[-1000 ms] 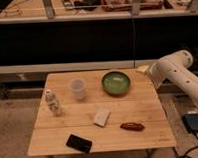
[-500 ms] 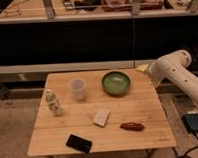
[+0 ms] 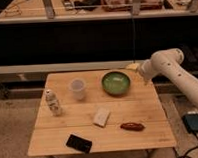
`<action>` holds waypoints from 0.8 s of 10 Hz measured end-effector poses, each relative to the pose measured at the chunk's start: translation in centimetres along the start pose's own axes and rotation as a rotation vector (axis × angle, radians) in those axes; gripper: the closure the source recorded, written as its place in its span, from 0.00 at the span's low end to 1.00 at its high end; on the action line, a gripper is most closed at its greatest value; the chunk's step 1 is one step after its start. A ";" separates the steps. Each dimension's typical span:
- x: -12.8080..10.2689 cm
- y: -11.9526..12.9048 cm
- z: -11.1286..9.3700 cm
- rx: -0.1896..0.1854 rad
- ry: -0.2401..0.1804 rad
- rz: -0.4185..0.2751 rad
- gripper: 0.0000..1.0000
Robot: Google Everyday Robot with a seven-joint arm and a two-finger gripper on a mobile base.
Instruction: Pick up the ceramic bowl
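Wooden tabletop (image 3: pixel 144 108) in a dim room. Gripper (image 3: pixel 140 71) over its far right edge, grip state impossible to tell. Ceramic bowl (image 3: pixel 116 83) just left of gripper.

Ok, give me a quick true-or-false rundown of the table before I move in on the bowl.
1. The gripper is at the table's far right corner, not holding the ceramic bowl. True.
2. The ceramic bowl is lifted off the table. False: it rests on the tabletop.
3. The plastic cup stands upright, left of the bowl in the picture. True.
4. The cup sits inside the bowl. False: they stand apart, side by side.
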 end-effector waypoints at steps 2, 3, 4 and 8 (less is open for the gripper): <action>0.7 0.6 2.4 -0.028 -0.038 -0.038 0.20; 1.3 1.2 3.2 -0.047 -0.036 -0.043 0.20; 2.0 2.0 4.3 -0.057 -0.038 -0.037 0.20; 1.3 3.1 8.7 -0.003 -0.124 0.004 0.20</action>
